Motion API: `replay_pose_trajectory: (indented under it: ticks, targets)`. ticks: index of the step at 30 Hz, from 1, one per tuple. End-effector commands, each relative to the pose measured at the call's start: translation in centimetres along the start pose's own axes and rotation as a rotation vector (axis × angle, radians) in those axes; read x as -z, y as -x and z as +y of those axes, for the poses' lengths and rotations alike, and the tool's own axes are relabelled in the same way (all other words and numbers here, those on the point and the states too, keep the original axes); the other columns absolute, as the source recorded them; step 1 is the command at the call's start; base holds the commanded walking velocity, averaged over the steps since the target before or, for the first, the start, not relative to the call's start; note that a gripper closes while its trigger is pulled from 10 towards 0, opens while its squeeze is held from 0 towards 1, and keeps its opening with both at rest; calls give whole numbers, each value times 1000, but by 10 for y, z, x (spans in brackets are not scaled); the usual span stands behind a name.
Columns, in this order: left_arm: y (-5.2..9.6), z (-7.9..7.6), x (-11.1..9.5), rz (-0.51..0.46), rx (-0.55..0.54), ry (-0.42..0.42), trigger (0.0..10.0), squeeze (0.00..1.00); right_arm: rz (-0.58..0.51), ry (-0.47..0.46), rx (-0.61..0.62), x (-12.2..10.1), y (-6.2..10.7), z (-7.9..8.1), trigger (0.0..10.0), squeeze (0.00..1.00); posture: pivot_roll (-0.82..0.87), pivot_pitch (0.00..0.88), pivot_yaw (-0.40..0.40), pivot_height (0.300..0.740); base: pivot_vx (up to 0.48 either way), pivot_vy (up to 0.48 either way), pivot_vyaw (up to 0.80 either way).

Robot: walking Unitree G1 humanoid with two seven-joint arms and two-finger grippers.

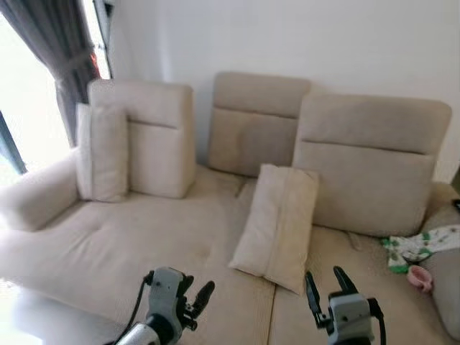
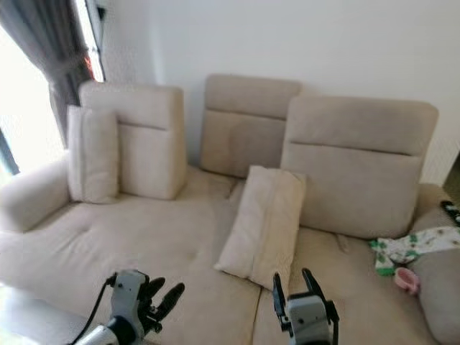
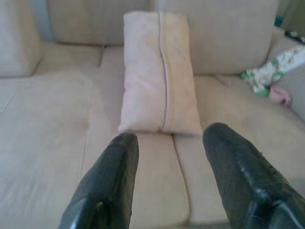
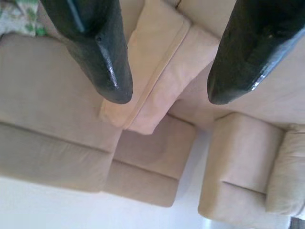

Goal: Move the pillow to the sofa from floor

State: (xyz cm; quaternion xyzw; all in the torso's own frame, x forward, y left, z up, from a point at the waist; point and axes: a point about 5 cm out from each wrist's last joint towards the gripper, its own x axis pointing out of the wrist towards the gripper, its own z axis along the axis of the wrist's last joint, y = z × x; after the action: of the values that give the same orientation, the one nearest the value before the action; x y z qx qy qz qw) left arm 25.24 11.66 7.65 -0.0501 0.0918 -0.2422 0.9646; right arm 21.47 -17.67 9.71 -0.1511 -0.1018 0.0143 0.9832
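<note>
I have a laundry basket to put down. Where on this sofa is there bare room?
The widest free patch is the left seat, between the upright pillow by the armrest and the leaning pillow. The right end is crowded: patterned cloth and pink item lie there.

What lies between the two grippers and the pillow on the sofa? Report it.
Nothing visible. The pillow leans on the sofa backrest, already on the seat. The left gripper and right gripper sit open, just short of it, with bare cushion between.
</note>
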Motion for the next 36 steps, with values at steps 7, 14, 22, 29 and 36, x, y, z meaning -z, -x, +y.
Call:
replay_pose_trajectory:
  ticks: [7,14,22,29,36]
  targets:
    - [-2,-1,-2,-6,12,6,10000,0,-2,1,16,0,-2,-2,10000,0,13,0,30,740,0,0,0]
    - [-3,-1,-1,-3,14,9,10000,0,7,-13,27,1,-4,-2,10000,0,13,0,29,740,0,0,-396]
    - [-4,-2,-1,-5,17,11,10000,0,-6,-8,12,-1,-8,-1,10000,0,10,0,27,740,0,0,-277]
    - [-5,-1,0,-9,11,14,10000,0,-4,-15,2,-1,-10,0,10000,0,10,0,23,740,0,0,0]
    - [-3,1,4,-4,0,2,10000,0,12,-21,-22,2,-7,1,10000,0,9,0,20,740,0,0,0]
